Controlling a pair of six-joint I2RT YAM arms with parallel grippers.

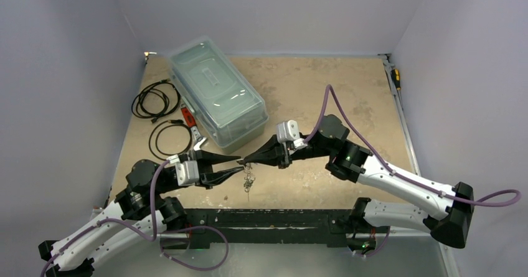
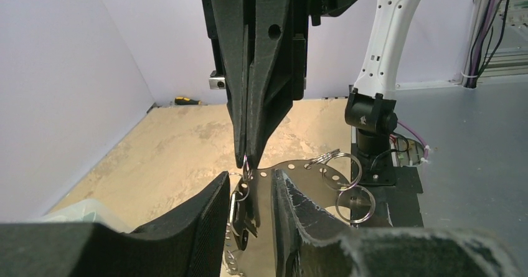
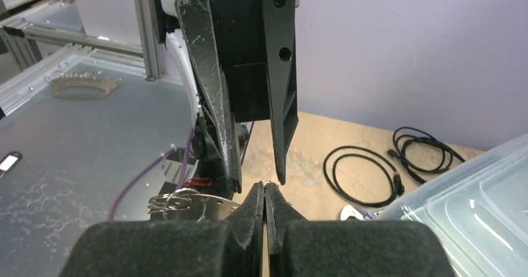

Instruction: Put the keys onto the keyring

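Hanging under the keyring (image 2: 305, 171), keys (image 2: 240, 218) sit half-hidden inside the left gripper (image 2: 251, 178).

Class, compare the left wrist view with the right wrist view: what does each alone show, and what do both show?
Only left wrist: a screwdriver and dangling keys. Only right wrist: cables. Both: a clear bin, the keyring, the shut right end effector and the open left end effector.
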